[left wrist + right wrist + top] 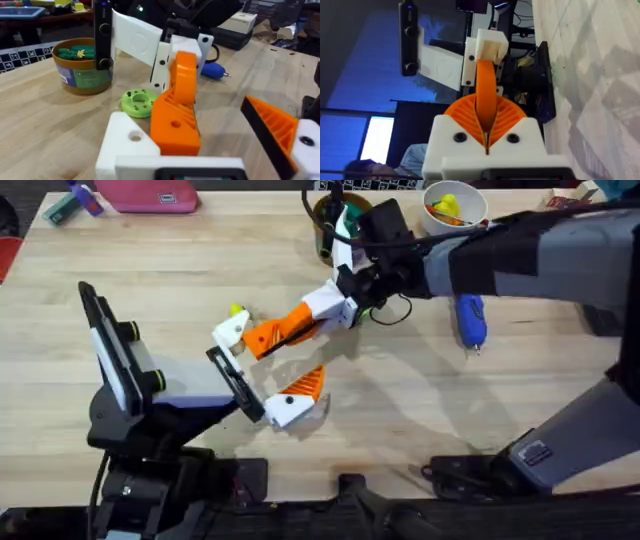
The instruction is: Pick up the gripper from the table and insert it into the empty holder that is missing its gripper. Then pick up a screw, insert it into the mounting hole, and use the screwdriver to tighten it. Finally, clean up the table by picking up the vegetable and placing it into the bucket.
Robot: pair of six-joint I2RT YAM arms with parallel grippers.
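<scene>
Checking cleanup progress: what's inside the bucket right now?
In the left wrist view, the bucket holds green toy pieces with a bit of yellow on top. Its wall hides anything lower down. In the overhead view, the right arm covers most of it.

no legible text or labels

Overhead looks down; wrist views (close) share gripper [175, 112].
</scene>
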